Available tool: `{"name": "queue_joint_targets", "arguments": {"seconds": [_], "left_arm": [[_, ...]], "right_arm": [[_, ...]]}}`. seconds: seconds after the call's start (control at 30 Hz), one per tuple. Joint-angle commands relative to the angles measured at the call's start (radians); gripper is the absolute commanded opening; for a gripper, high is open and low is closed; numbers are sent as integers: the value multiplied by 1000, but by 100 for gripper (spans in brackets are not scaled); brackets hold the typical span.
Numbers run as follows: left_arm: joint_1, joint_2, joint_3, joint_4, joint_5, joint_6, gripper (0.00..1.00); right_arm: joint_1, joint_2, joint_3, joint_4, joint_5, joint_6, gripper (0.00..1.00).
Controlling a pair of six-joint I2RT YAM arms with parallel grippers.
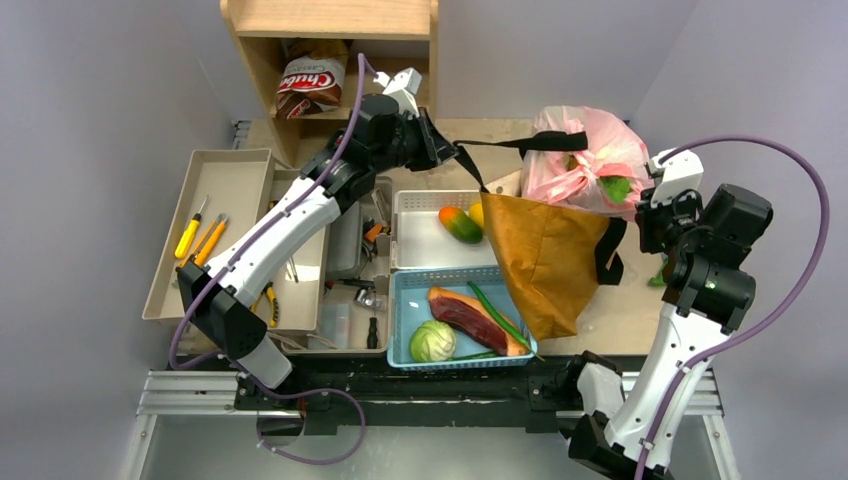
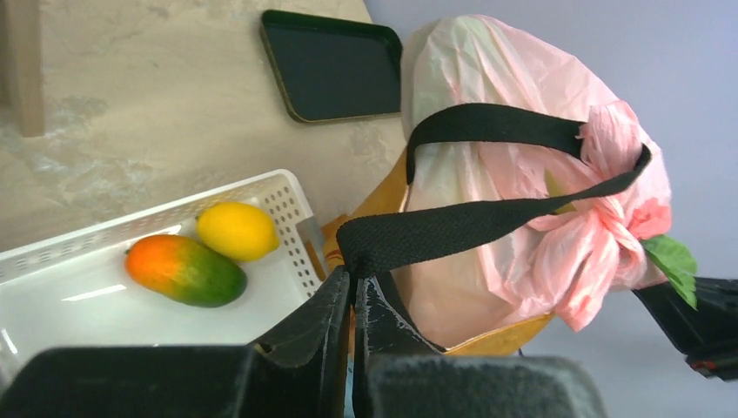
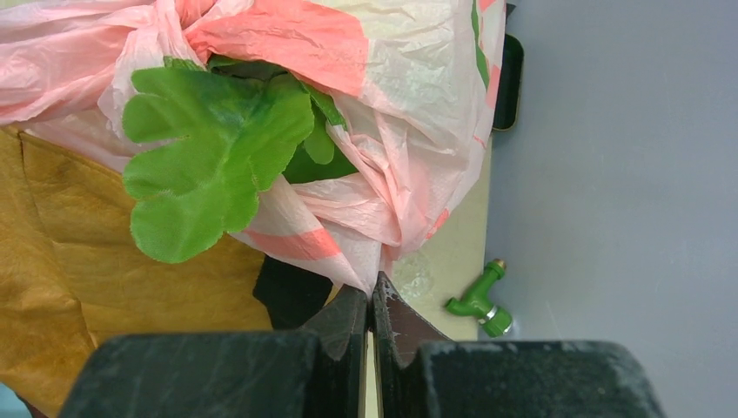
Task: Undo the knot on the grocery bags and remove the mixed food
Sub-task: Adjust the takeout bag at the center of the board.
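Knot [image 2: 612, 209] not undone, pink bag [image 3: 418, 174] unemptied; L gripper [image 2: 352, 280] clamped on black strap [image 2: 452, 231], R gripper [image 3: 372, 298] pinching bag's plastic.

**White Shells, Black Joints**

The left arm [image 1: 290, 225] and right arm [image 1: 670, 350] share glossy white links, black joint housings and looping lilac cables [image 1: 823, 225]. The left hand [image 2: 352, 280] and right hand [image 3: 372, 300] are matte black, wedge-fingered and scuffed pale.

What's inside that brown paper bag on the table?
A pink plastic bag sits in the brown paper bag, bulging out of its top, knotted shut. A green leaf pokes from the pink plastic. Whatever else lies inside is covered by the plastic and paper.
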Motion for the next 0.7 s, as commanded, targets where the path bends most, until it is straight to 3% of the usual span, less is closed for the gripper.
{"name": "queue_joint_targets", "arguments": {"seconds": [0.0,0.07,0.13,0.2,0.27,0.37,0.4,0.47,0.57,0.67], "left_arm": [[43,-9,73,155,51,12,0],[11,-7,85,173,203,78,2],[-50,-27,88,137,255,184,0],[-69,-58,61,105,139,206,0],[-28,-72,38,59,-17,132,0],[35,-64,18,16,-75,45,2],[36,-62,13,54,-13,71,15],[36,-82,-9,194,245,151,57],[35,-68,60,291,593,304,78],[6,36,343,94,687,426,80]], "right_arm": [[-8,-21,45,17,36,-3,0],[-8,-19,62,16,11,11,0],[-9,-17,84,16,-21,22,0],[-9,-14,112,17,-43,29,0],[-8,-11,139,15,-49,28,0],[-8,-11,164,-12,-70,19,0],[-8,-13,164,-16,-75,18,0],[-9,-14,159,-25,-79,9,0],[-8,-20,147,-35,-86,4,0],[-8,-24,140,-40,-99,7,0]]}}
